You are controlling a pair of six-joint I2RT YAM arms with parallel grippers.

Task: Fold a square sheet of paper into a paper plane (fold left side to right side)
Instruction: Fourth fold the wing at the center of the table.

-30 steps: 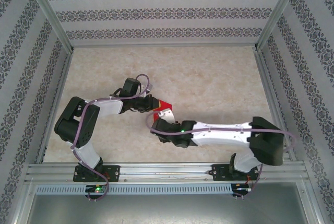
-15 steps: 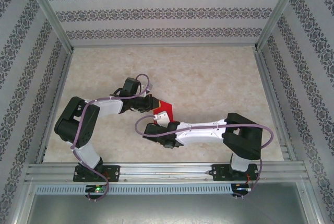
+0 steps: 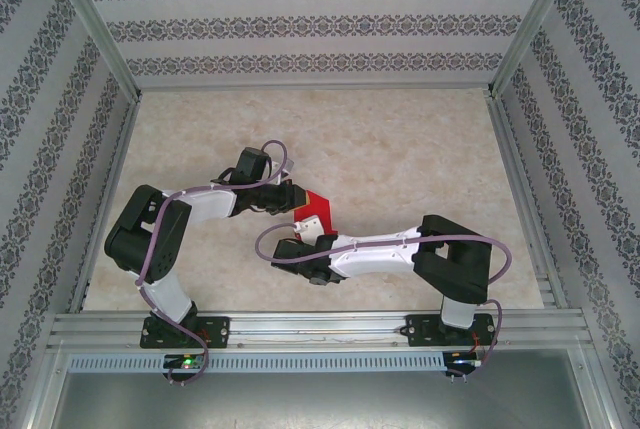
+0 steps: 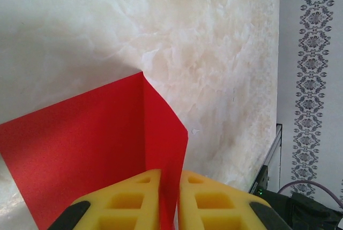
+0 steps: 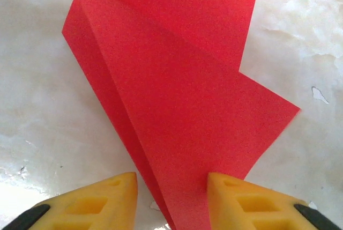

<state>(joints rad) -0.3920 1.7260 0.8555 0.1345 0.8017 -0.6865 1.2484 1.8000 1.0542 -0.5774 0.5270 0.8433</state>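
Note:
The square sheet of paper (image 3: 318, 202) is a creased red shape lying mid-table, with overlapping flaps that narrow to a point (image 5: 177, 80). My left gripper (image 3: 293, 198) is shut on an upright flap of it; the yellow fingers (image 4: 134, 198) pinch the red edge (image 4: 167, 149). My right gripper (image 3: 311, 225) sits at the paper's near pointed end. Its yellow fingers (image 5: 107, 195) stand apart on either side of the tip. The right finger touches the paper, and a gap stays on the left side.
The marble-patterned tabletop (image 3: 400, 149) stretches behind and to the right of the paper. Aluminium frame rails (image 3: 320, 324) run along the near edge and both sides. Patterned walls enclose the cell. The right arm's elbow (image 3: 455, 259) lies low at the near right.
The right arm has drawn its elbow in to the left and its gripper has slid slightly left at the paper's point, with its jaws narrowing. The left arm and its grip have not moved.

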